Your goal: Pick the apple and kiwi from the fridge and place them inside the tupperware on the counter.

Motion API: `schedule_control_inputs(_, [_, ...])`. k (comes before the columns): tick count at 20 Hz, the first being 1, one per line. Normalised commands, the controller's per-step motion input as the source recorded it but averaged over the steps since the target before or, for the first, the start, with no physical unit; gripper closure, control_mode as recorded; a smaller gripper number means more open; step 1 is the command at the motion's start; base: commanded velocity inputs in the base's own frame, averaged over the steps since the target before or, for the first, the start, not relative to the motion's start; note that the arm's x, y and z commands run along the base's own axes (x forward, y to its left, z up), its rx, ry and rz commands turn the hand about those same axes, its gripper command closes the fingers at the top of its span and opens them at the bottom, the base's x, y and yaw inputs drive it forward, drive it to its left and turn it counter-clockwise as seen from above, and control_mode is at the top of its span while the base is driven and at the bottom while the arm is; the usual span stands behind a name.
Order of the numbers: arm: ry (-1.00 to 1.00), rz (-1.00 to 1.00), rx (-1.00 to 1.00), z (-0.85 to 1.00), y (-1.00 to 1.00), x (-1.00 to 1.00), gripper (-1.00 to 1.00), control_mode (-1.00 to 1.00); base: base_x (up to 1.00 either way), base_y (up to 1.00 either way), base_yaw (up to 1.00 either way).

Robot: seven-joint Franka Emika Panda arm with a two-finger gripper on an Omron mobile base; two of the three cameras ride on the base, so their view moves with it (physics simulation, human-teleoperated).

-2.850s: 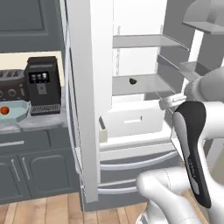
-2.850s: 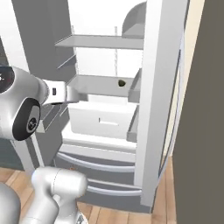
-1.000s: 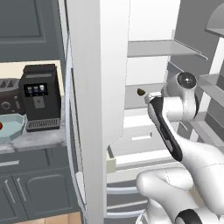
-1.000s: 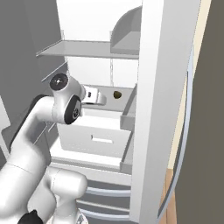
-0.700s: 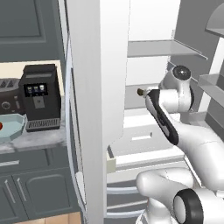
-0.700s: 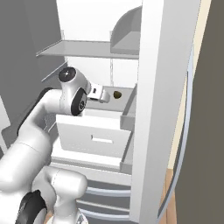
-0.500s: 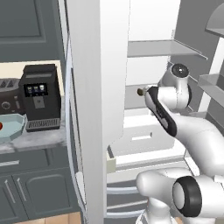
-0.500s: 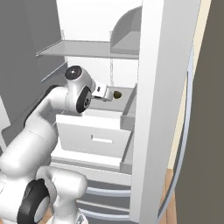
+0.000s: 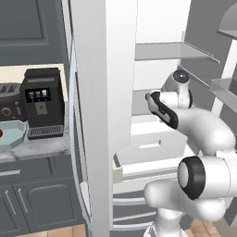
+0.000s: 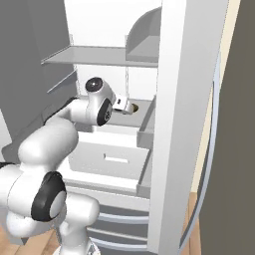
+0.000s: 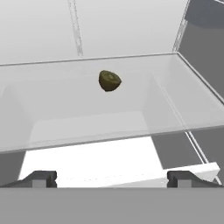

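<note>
The kiwi [image 11: 109, 81], small and dark brown, lies on the glass shelf [image 11: 87, 127] of the open fridge [image 10: 99, 55]. My gripper [image 11: 111, 179] is open, its fingertips [image 11: 41, 178] spread wide, and it is short of the fruit. In the right base view the gripper [image 10: 123, 105] reaches into the fridge with the kiwi [image 10: 135, 107] just beyond it. In the left base view the gripper [image 9: 148, 96] sits at the shelf, behind the door's edge. The pale blue-green tupperware [image 9: 13, 137] rests on the counter [image 9: 32, 147] at far left, a sliver of red apple [image 9: 1, 134] in it.
A long white fridge door [image 9: 104, 92] stands between the counter and the fridge interior. A black coffee machine [image 9: 41, 102] and a toaster [image 9: 6, 106] stand behind the tupperware. A white drawer [image 10: 112, 154] sits under the kiwi's shelf. Another door [image 10: 184, 109] borders the right side.
Both base views shifted nearer to the fridge early on. Over the last second the arm has stretched deeper along the shelf, bringing the open gripper closer to the kiwi.
</note>
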Motion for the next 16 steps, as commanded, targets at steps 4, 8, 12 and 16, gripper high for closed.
schedule_control_inputs(4, [0.01, 0.0, 0.0, -0.16, 0.0, 0.65, -1.0, -1.0, 0.0, 0.0, 0.0])
schedule_control_inputs(8, [0.02, 0.0, 0.0, -0.19, -0.05, 0.58, -1.0, -1.0, 0.0, 0.0, 0.0])
schedule_control_inputs(12, [0.03, 0.0, 0.0, -0.22, -0.11, 0.47, -1.0, -1.0, 0.0, 0.0, 0.0])
schedule_control_inputs(16, [0.02, 0.0, 0.0, -0.2, -0.17, 0.42, -1.0, -1.0, 0.0, 0.0, 0.0])
